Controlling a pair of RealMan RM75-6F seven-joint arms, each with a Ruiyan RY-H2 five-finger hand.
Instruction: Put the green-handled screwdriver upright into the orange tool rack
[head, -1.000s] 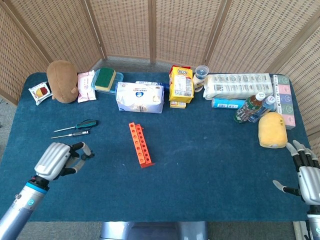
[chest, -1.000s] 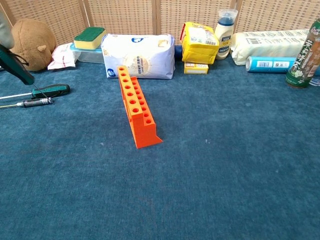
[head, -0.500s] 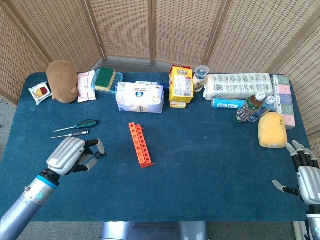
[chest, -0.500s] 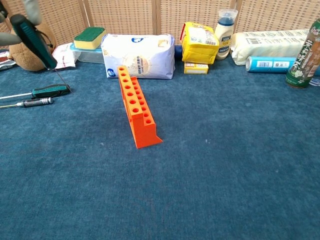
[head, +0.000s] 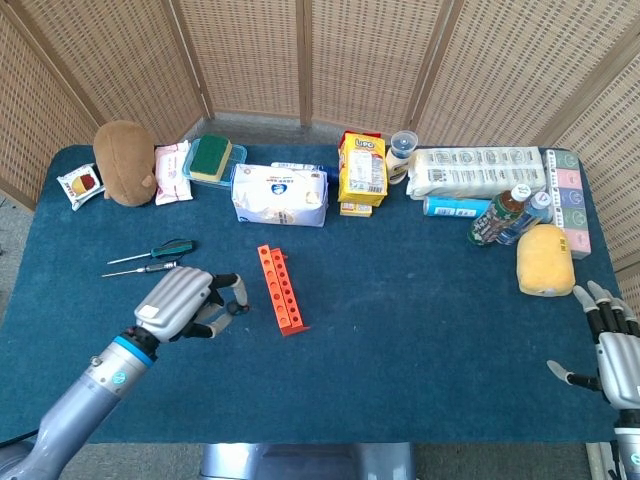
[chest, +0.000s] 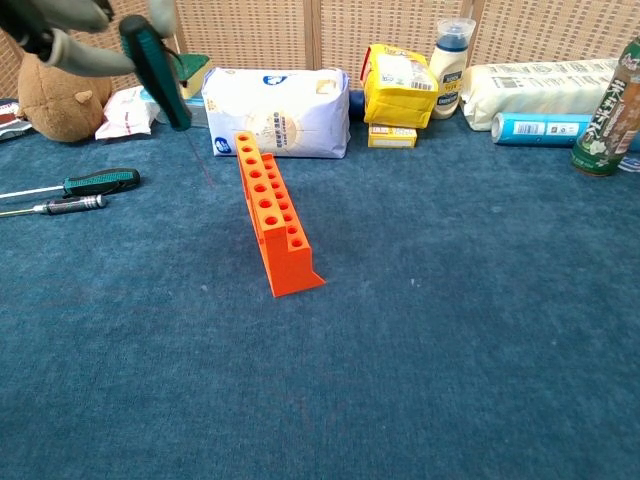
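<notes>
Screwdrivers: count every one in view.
3: one green-handled screwdriver held by the left hand; another green-handled and a thin dark-handled one lying on the blue table.

The brand print on the yellow bag (head: 363, 168) ("Lipo") is readable.

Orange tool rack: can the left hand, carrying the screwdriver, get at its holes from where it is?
Probably yes. The left hand holds the green-handled screwdriver in the air just beside the orange plastic tool rack, whose holes face up uncovered, and only bare blue tablecloth lies between them.
</notes>
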